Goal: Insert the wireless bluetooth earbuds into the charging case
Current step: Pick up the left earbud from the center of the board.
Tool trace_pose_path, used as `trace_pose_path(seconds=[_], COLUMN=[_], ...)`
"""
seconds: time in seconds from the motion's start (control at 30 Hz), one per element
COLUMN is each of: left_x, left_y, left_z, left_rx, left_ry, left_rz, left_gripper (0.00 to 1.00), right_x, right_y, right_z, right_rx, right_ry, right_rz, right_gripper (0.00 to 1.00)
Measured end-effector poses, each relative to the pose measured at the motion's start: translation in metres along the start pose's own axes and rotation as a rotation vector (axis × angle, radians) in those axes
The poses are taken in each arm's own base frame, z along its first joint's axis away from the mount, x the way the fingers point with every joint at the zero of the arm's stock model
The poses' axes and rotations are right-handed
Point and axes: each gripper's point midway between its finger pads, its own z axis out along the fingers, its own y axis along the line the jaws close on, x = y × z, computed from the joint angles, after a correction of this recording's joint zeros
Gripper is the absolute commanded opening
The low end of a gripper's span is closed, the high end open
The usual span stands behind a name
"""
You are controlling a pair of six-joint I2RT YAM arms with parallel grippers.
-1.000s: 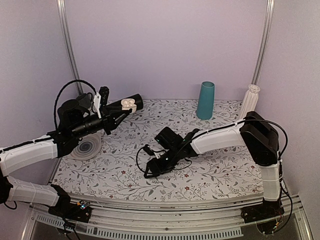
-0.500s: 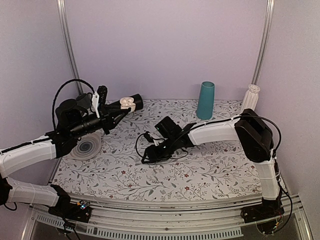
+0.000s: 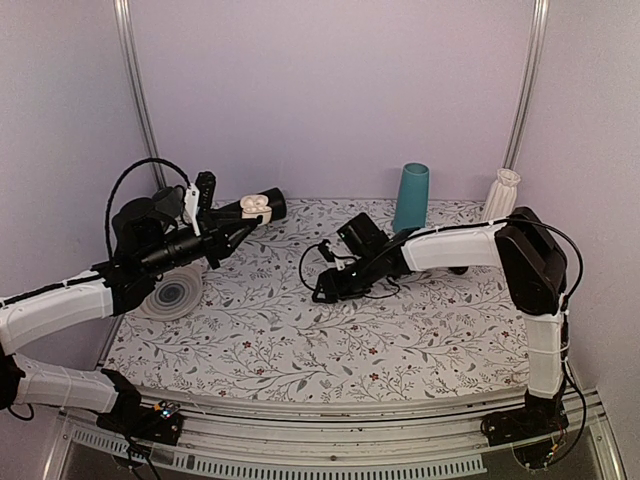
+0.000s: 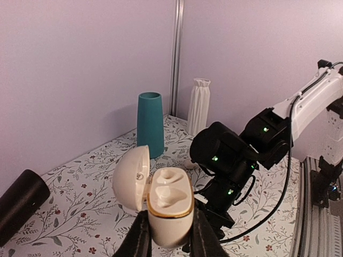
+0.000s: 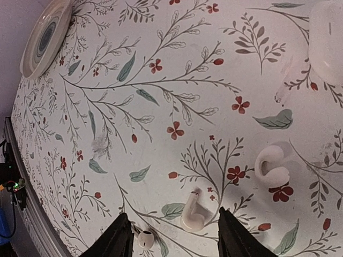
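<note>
1. My left gripper (image 3: 250, 213) is closed tight on the charging case (image 4: 170, 206). One finger presses each side of its lower half, and I hold it up in the air over the far left part of the floral table (image 3: 430, 340).
2. The case is open. Its lid hangs on the hinge to the left side, the two inner wells face up, and a thin gold line runs round the rim.
3. My right gripper (image 5: 176, 235) is about half open and has hold of nothing. It is low over the middle of the table, a little toward the far side and well apart from the case.
4. A white stemmed earbud (image 5: 193, 215) lies flat on the cloth in the gap between my right fingertips. It touches neither of them.
5. A small round white piece (image 5: 143, 238) with a dark centre lies just beside the right finger (image 5: 119, 241) on the left of my wrist view. I cannot tell what it is.
6. A white C-shaped piece (image 5: 270, 163) lies on the cloth near the earbud, clear of it and outside my fingers.
7. A round grey plate (image 3: 170, 295) lies at the left edge of the table, below my left arm.
8. A black cylinder (image 3: 274, 204) lies at the far left, just behind the raised case.
9. A teal cup (image 3: 411, 200) and a white ribbed vase (image 3: 500, 195) stand upright along the far edge, on the right.
</note>
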Motion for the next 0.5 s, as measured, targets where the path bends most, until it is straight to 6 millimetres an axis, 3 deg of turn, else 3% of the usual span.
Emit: trace_pose_path(seconds=[0.27, 0.5], left_x=[0.001, 0.004], left_y=[0.001, 0.001], left_z=[0.001, 0.004], left_rx=[0.0, 0.003], left_ry=[0.004, 0.013], left_rz=[-0.002, -0.006], left_gripper=[0.0, 0.0], right_x=[0.015, 0.027], right_y=[-0.008, 0.0], right_z=[0.002, 0.007], right_rx=[0.068, 0.11], right_ry=[0.027, 0.032], right_rz=[-0.001, -0.025], right_gripper=[0.51, 0.47])
